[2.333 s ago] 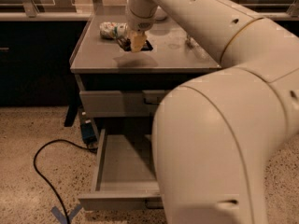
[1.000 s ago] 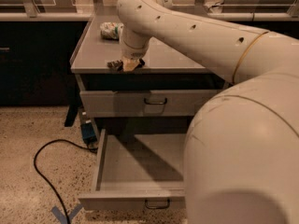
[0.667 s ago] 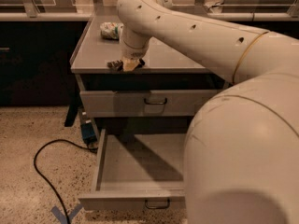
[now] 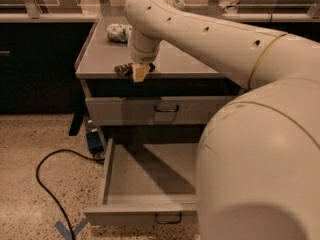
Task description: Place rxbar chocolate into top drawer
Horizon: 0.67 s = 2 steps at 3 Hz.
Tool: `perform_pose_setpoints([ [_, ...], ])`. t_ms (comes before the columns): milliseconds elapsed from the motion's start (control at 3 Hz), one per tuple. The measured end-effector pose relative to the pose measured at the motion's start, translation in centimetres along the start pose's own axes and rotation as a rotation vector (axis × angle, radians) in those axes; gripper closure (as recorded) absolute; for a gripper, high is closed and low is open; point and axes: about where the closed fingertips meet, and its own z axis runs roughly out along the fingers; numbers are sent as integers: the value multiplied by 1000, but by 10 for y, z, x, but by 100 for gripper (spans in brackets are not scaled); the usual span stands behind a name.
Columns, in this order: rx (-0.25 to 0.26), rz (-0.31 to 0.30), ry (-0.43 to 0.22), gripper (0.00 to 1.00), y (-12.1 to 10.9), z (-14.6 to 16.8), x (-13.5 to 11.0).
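The gripper (image 4: 135, 72) hangs at the table's (image 4: 100, 59) front edge, opening at the bar (image 4: 121, 69), above the closed top drawer (image 4: 125, 110) and the pulled-out lower drawer (image 4: 145, 176).

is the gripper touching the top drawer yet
Apart. The camera view shows the gripper at the front edge of the countertop, and a dark gap plainly separates it from the top drawer below.
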Motion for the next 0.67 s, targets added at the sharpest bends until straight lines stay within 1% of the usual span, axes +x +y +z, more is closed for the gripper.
perform_pose_setpoints([
  [333, 0, 0, 0, 0, 0, 0, 0],
  [667, 0, 0, 0, 0, 0, 0, 0],
])
